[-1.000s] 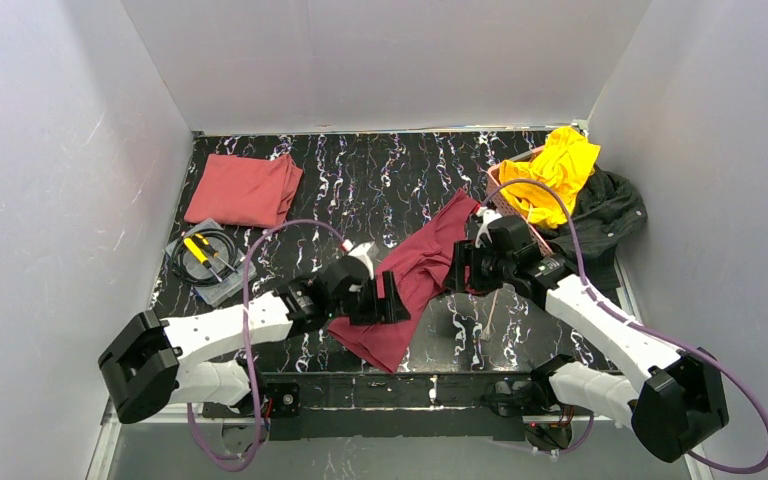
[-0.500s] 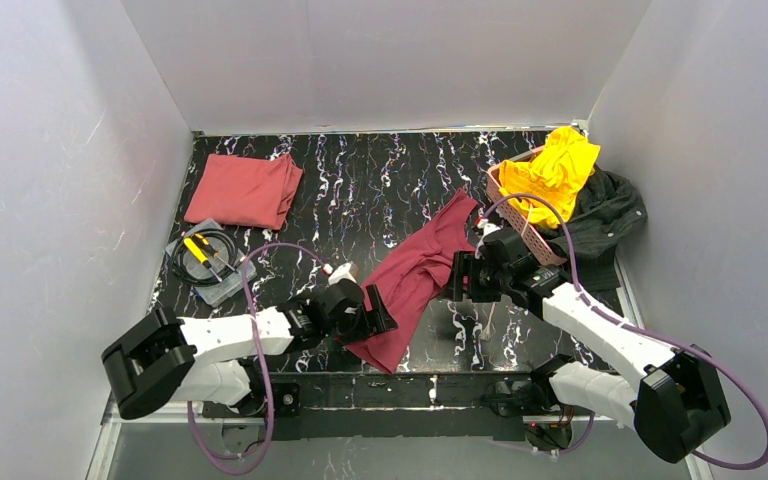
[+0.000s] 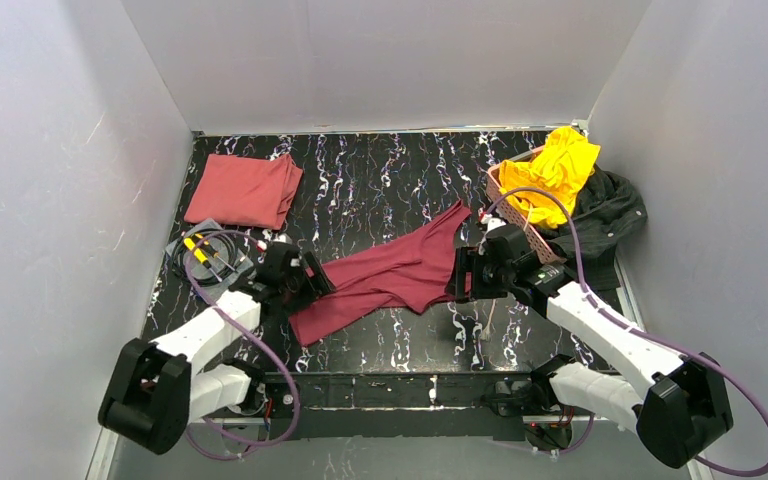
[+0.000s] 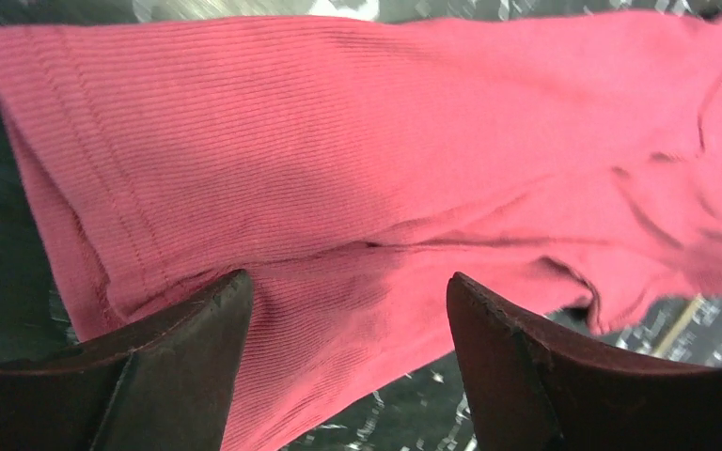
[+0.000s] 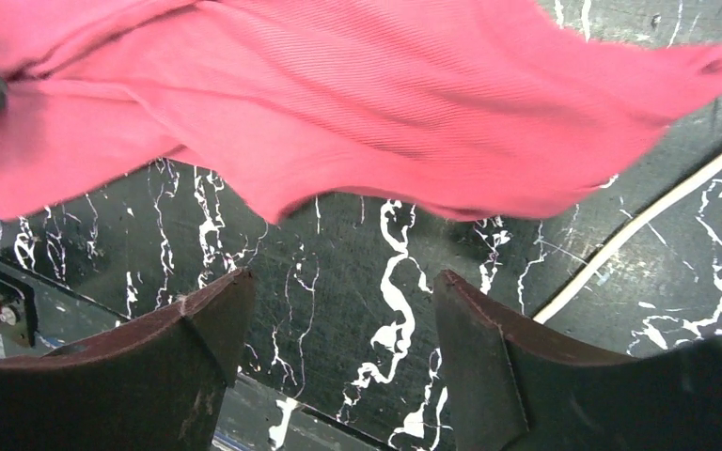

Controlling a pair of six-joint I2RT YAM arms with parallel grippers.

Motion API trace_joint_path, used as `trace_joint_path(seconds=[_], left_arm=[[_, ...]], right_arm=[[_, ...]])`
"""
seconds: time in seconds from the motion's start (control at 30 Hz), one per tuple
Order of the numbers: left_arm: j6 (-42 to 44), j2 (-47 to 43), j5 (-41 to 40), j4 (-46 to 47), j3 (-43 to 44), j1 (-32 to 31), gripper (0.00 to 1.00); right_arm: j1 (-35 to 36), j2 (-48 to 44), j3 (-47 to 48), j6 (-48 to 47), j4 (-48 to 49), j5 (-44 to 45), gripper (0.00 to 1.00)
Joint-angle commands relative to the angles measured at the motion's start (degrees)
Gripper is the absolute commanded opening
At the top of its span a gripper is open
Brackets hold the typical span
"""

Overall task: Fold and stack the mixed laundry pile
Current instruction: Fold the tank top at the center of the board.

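The dark maroon garment [image 3: 390, 275] lies stretched across the table's middle, from front left to back right. My left gripper [image 3: 310, 280] is at its left end, open, with the ribbed cloth [image 4: 357, 188] under and between the fingers [image 4: 188, 348]. My right gripper [image 3: 457, 275] is open at its right side, over bare table, with the cloth's edge [image 5: 385, 103] just beyond the fingertips [image 5: 489, 338]. The salmon-red garment [image 3: 245, 190] lies folded at the back left. The bright yellow garment [image 3: 557, 168] and the charcoal-black one [image 3: 608, 215] are heaped at the back right.
A pink lattice basket [image 3: 522, 228] sits under the yellow garment. A small tray [image 3: 205, 262] with yellow-handled tools and a black cable is at the left. A thin cream cord [image 5: 639, 235] lies on the marbled table by my right gripper. White walls enclose three sides.
My left arm has swung from the front centre out to the left, and the maroon garment has been drawn leftward and flatter. My right gripper has barely moved.
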Motion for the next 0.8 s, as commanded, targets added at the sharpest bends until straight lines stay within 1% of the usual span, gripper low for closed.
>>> trace_joint_path(seconds=[0.0, 0.07, 0.13, 0.17, 0.23, 0.37, 0.53, 0.67, 0.77], left_arm=[[13.69, 3.69, -0.1, -11.55, 6.09, 6.89, 0.74], [15.35, 3.61, 2.03, -11.99, 9.62, 7.11, 0.74], [16.41, 3.04, 2.69, -14.22, 13.56, 7.1, 0.74], [16.84, 2.42, 2.8, -15.73, 15.42, 7.12, 0.74], [16.65, 1.24, 4.23, -17.78, 18.03, 7.14, 0.74], [13.3, -2.69, 10.18, -16.99, 16.31, 6.72, 0.73], [8.63, -6.59, 14.49, -14.57, 9.56, 5.44, 0.72], [3.41, -9.13, 15.43, -8.8, 1.84, 4.86, 0.72], [2.42, -8.73, 14.87, -5.99, -1.29, 4.86, 0.72]], right_arm=[[0.31, -1.98, 3.94, -1.22, -3.21, 3.0, 0.8], [0.31, -2.19, 4.62, -1.36, -4.96, 7.77, 0.86], [-0.07, -1.48, 5.41, -2.0, -6.89, 10.57, 0.91], [-0.64, -0.9, 5.59, -2.42, -7.38, 11.65, 0.93], [-1.74, 0.28, 4.9, -2.47, -6.32, 10.94, 0.93], [-3.74, 3.05, 2.69, -1.72, -1.54, 10.06, 0.85], [-7.45, 6.04, 0.17, -2.0, 5.7, 7.33, 0.74], [-8.9, 9.59, -0.74, -2.63, 10.81, 5.7, 0.67], [-9.87, 12.67, -0.76, -3.06, 12.54, 5.22, 0.63]])
